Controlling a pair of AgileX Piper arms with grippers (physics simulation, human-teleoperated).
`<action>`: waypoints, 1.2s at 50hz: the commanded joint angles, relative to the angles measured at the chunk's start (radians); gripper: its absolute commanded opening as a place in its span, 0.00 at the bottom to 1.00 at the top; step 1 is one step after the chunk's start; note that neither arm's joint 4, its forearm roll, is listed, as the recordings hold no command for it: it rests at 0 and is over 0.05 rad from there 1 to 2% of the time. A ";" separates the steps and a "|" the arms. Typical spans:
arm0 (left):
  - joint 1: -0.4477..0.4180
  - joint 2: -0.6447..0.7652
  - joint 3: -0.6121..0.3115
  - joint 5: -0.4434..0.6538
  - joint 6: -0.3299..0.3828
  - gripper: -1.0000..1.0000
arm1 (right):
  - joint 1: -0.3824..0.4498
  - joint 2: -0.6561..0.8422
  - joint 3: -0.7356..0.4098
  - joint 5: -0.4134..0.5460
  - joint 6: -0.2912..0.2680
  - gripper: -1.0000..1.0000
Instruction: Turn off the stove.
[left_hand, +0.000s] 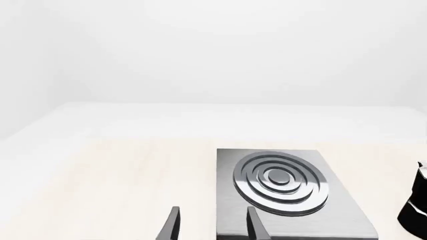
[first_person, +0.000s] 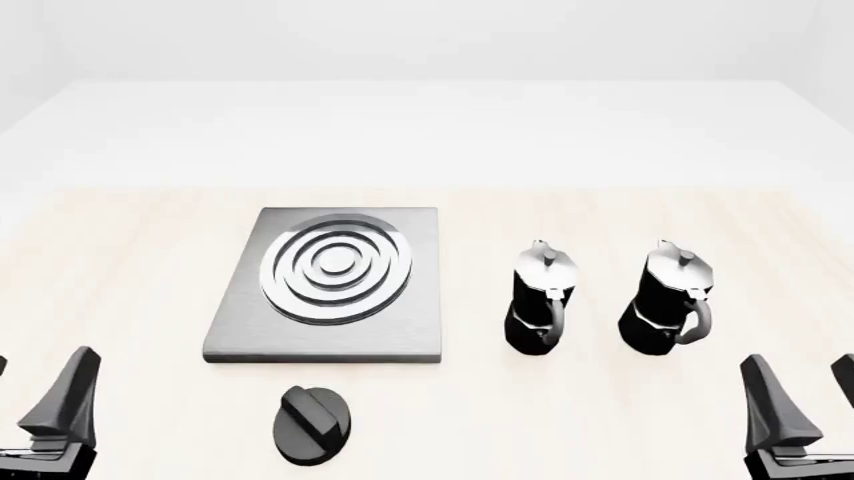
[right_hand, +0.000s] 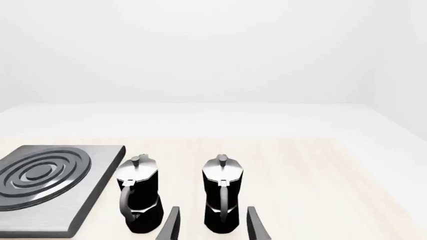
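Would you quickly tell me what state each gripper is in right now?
Left gripper: open, holding nothing.
Right gripper: open, holding nothing.

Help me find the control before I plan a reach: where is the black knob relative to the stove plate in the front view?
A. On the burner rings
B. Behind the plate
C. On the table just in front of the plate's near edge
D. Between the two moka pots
C: the knob lies on the table nearer the camera than the stove plate, apart from its near edge.
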 joint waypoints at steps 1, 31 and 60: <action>-0.016 0.008 0.051 -0.055 0.007 1.00 | 0.003 0.007 -0.003 0.000 0.002 1.00; -0.046 0.219 -0.074 -0.081 -0.023 1.00 | 0.001 0.004 -0.001 -0.001 0.005 1.00; -0.178 0.532 -0.222 0.174 0.143 1.00 | 0.004 0.007 -0.001 -0.003 0.012 1.00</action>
